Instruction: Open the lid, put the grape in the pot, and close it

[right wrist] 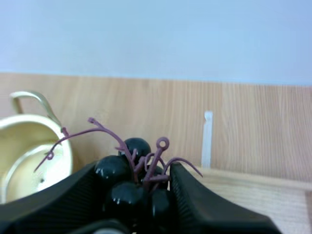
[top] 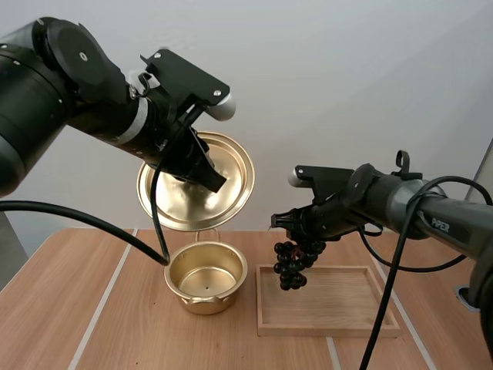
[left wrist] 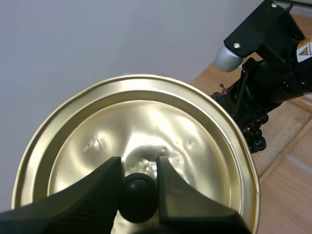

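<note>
Left claw [left wrist: 139,168] tight on lid [top: 231,194], right claw [right wrist: 134,168] tight on grapes [top: 293,266], over wooden table [top: 62,308].

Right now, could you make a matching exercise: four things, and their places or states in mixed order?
1 lid
2 grapes
3 pot
4 wooden tray

a stands open on the table
b held up by its knob in the left fingers
c lies flat beside the pot
d hang from the right fingers above the tray

Pairs: 1-b, 2-d, 3-a, 4-c
</note>
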